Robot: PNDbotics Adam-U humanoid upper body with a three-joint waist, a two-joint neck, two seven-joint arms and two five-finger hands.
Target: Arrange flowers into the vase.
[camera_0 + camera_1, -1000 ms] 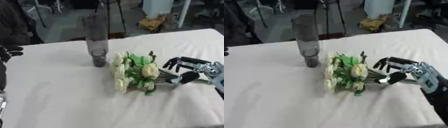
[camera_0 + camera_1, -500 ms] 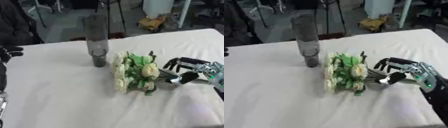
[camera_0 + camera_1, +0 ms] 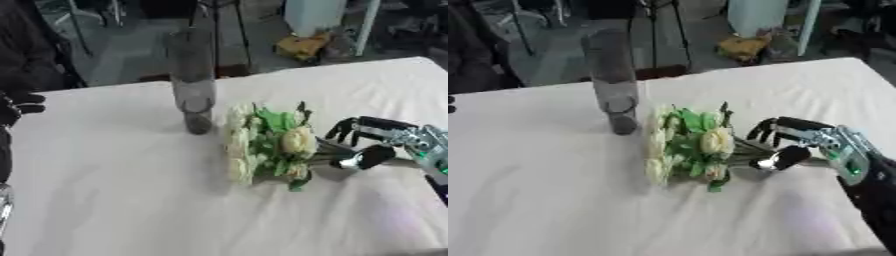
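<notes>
Your white table (image 3: 105, 200) fills the view, with a cluttered floor beyond its far edge. The flowers (image 3: 267, 145) lie on their side near the middle, cream blooms toward your left, stems toward your right. Your right hand (image 3: 798, 142) has its fingers curled over the stems and the thumb over their near side. The vase (image 3: 193, 80) stands upright just behind the blooms. Your left hand (image 3: 19, 105) shows at the left edge, fingers bent, holding nothing.
</notes>
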